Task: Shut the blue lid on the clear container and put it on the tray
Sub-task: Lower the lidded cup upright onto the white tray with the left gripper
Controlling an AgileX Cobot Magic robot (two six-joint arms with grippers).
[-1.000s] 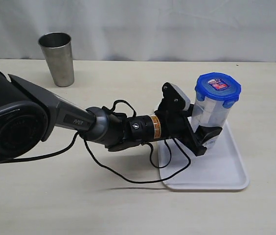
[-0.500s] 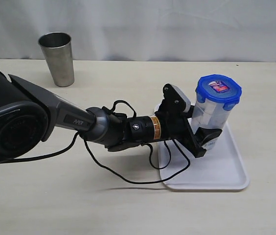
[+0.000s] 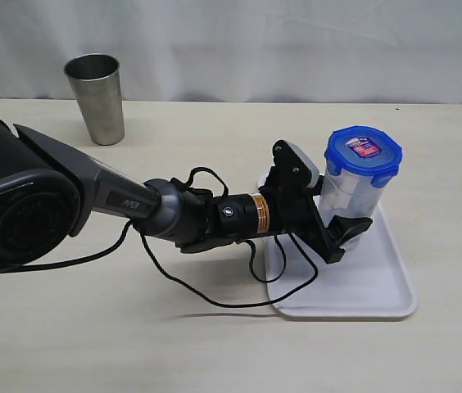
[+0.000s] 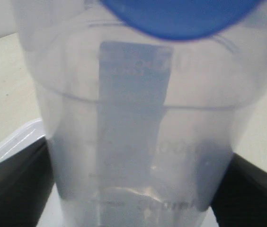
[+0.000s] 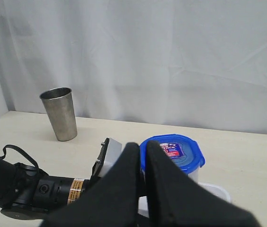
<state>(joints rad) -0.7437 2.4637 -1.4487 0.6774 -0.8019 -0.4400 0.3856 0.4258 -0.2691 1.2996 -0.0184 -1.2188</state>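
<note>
The clear container point(image 3: 347, 192) stands upright over the far part of the white tray point(image 3: 362, 286), with the blue lid point(image 3: 363, 151) seated on its rim. My left gripper point(image 3: 341, 214) reaches in from the left and is opening around the container's lower part. In the left wrist view the container point(image 4: 138, 142) fills the frame, a black finger point(image 4: 10, 189) on each side, the lid point(image 4: 181, 16) and a tray corner point(image 4: 10, 142) at the edges. My right gripper point(image 5: 144, 145) is shut on nothing and held back, apart from the lid point(image 5: 171, 153).
An opaque steel cup point(image 3: 96, 98) stands at the far left of the table, also seen in the right wrist view as the cup point(image 5: 59, 113). The left arm's black cable point(image 3: 215, 299) loops onto the table beside the tray. A white curtain backs the scene.
The container with its lid has shifted very slightly left between the left gripper's fingers; the arm has hardly moved.
</note>
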